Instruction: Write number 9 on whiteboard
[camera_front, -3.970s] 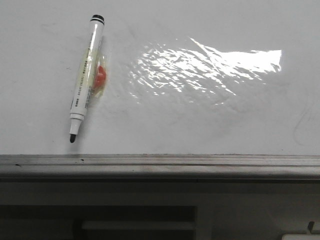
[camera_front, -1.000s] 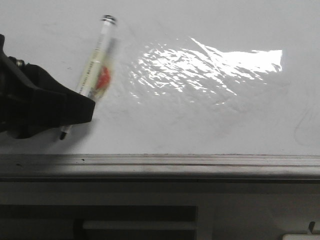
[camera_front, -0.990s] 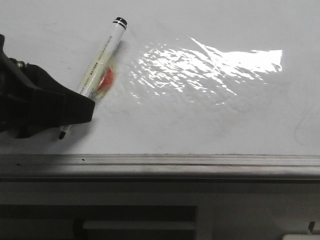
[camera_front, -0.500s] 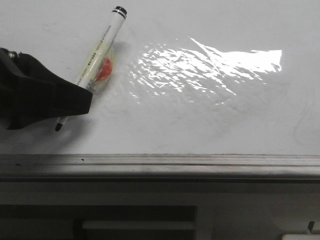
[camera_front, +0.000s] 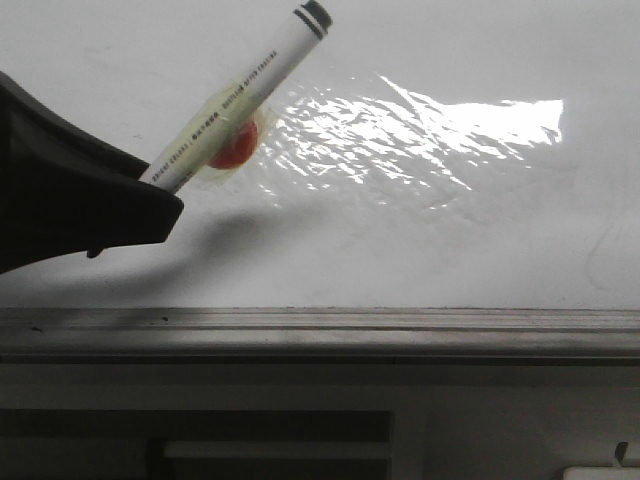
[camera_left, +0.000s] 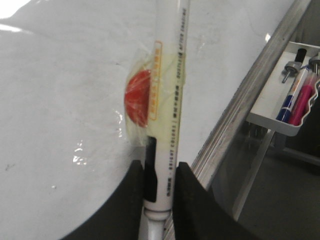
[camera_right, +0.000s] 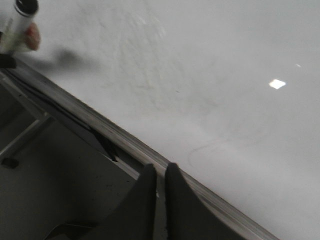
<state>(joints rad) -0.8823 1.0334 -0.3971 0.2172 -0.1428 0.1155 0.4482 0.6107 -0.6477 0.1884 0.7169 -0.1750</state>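
Observation:
The whiteboard is glossy white with wrinkled glare. No number 9 is in view on it, only faint grey smudges. My left gripper is shut on a white marker near its tip end. The marker slants up to the right off the board, its black-banded end high and its tip hidden behind the fingers. A red piece is taped to the barrel. In the left wrist view the marker sits clamped in that gripper. My right gripper is shut on nothing above the board's edge.
A grey metal rail runs along the board's near edge. A small white tray holding a blue and a pink marker hangs beyond the rail. A bright glare patch covers the board's middle.
My left gripper came in from the left and shut on the marker. It has lifted it off the board and the black-banded end has swung up and to the right.

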